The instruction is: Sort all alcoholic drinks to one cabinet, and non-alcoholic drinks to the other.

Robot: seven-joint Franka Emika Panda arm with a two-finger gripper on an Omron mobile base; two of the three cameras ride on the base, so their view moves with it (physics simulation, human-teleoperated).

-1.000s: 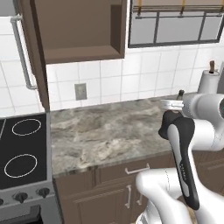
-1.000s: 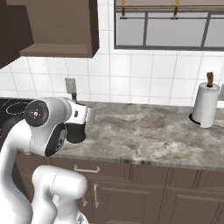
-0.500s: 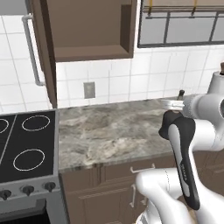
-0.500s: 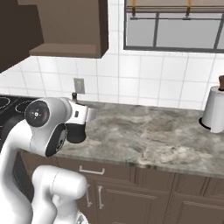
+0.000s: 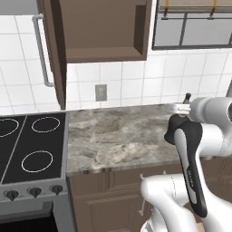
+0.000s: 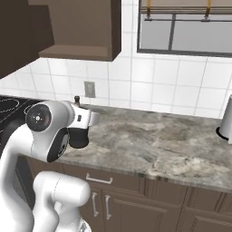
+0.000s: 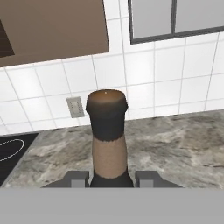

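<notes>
While clamped in the gripper (image 7: 112,177), black bottle (image 7: 107,135) stands upright.

Both base views look forward and down from behind the arm, left and right, sharing the marble counter (image 5: 122,136), tiled wall, wall outlet (image 6: 89,89) and open cabinet (image 5: 104,31). The hand view sits close, facing the far wall across the counter.

White robot arm folded tight over its base, elbow raised, wrist level. The gripper (image 7: 111,178) points forward, its two fingers (image 7: 78,178) at nine and three o'clock, clamped on a bottle neck (image 7: 107,144).
</notes>
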